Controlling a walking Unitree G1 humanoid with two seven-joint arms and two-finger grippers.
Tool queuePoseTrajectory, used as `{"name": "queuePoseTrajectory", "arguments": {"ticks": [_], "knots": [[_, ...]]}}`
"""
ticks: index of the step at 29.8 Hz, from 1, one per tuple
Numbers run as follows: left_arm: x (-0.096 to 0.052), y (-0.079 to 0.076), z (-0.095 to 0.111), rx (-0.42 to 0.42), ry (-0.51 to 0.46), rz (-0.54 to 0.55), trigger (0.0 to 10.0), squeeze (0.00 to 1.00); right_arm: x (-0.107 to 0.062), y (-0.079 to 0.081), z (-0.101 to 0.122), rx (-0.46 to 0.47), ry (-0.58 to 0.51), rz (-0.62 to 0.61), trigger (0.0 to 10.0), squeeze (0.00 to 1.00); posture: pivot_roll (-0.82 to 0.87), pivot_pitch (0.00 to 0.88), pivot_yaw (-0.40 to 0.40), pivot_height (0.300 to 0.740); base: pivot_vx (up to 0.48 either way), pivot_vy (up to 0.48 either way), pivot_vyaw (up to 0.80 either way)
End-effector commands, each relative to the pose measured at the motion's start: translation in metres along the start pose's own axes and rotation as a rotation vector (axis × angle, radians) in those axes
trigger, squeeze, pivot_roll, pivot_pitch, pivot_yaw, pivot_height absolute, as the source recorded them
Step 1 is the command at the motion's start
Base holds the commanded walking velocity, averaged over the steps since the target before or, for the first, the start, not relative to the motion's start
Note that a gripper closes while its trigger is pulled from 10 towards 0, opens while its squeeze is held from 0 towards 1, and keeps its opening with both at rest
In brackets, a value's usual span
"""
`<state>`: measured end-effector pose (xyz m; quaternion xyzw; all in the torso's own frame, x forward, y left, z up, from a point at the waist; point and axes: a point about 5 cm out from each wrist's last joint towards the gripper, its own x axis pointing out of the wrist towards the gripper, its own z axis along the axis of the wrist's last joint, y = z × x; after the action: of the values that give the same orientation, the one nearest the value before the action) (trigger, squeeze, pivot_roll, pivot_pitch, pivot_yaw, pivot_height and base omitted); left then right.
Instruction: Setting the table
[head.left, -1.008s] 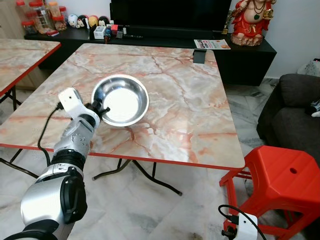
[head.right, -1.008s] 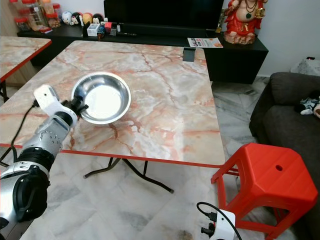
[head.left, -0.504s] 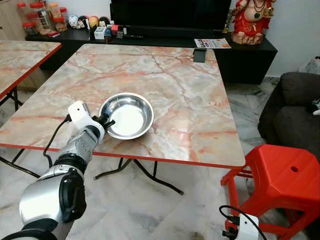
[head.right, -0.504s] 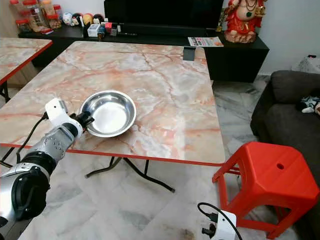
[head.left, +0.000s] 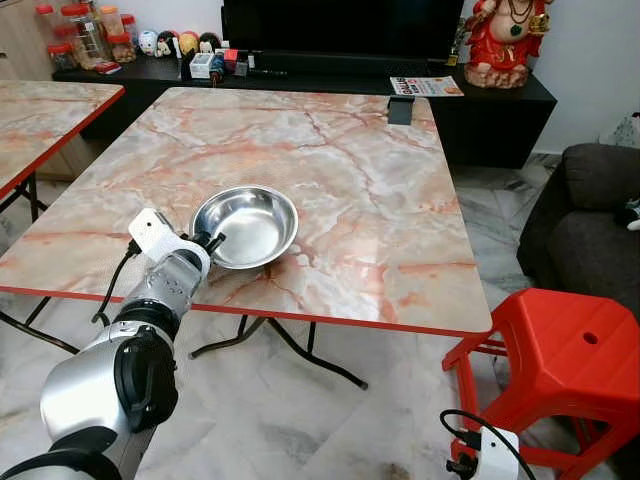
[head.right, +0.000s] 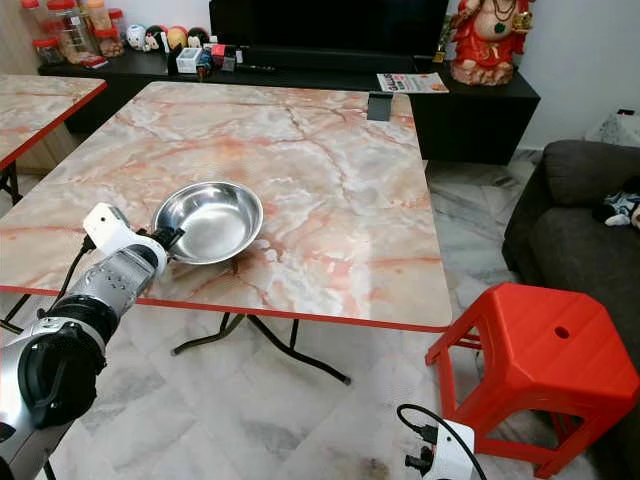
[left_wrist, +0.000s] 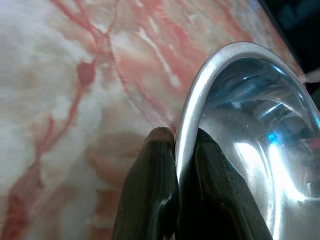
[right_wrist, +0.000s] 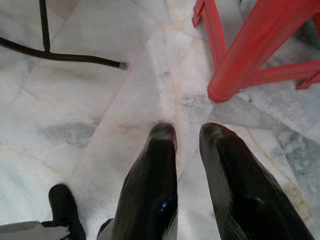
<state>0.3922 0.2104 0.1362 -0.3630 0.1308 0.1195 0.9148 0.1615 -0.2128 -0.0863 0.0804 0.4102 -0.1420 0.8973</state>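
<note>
Steel bowl (head.left: 245, 226): round, shallow, polished and mirror-bright; held just above the marble-patterned table (head.left: 380, 190) near its front edge, toward the robot's left. The tabletop is veined in pink and grey and edged in red.

Left gripper (left_wrist: 176, 141): clamped on the bowl's near rim, one black finger outside the wall and one inside, as is seen close up in the left wrist view. From the head views the silver left arm (head.left: 150, 300) is seen reaching over the table's front edge, with a black cable trailing from the wrist.

Right gripper (right_wrist: 187, 131): hung low beside the robot, its two fingers (right_wrist: 150, 170) slightly apart and holding nothing, pointed at a pale marble tile floor (right_wrist: 90, 110). A leg of the red plastic stool (head.right: 535, 360) and a black metal table foot (right_wrist: 70, 57) are shown in that wrist view.

Surroundings: a small dark object (head.left: 399, 111) at the table's far edge; a second, similar table (head.left: 45, 110) to the left; a black low cabinet (head.left: 500, 120) behind, bearing jars (head.left: 80, 30), small figurines (head.left: 170, 42) and a red-and-gold statue (head.left: 497, 40); a dark grey sofa (head.left: 590, 220) to the right.
</note>
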Motion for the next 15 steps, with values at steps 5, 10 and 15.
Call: {"name": "queuePoseTrajectory", "arguments": {"ticks": [5,10,15], "knots": [[0.001,-0.004,0.004,-0.029,-0.016,0.039,10.0,0.00,-0.001,-0.005,-0.002,0.019,-0.004,-0.022,10.0,0.00,-0.08,0.000,0.006,0.740,0.000,0.000,0.00],[0.000,-0.002,0.000,-0.019,0.001,0.061,10.0,0.00,-0.002,-0.005,-0.003,0.024,-0.004,-0.024,10.0,0.00,-0.08,0.000,0.007,0.740,0.000,0.000,0.00],[0.000,0.003,-0.008,-0.021,0.026,0.081,10.0,0.00,-0.002,-0.005,-0.003,0.027,-0.005,-0.026,10.0,0.00,-0.08,0.000,0.009,0.740,0.000,0.000,0.00]]}}
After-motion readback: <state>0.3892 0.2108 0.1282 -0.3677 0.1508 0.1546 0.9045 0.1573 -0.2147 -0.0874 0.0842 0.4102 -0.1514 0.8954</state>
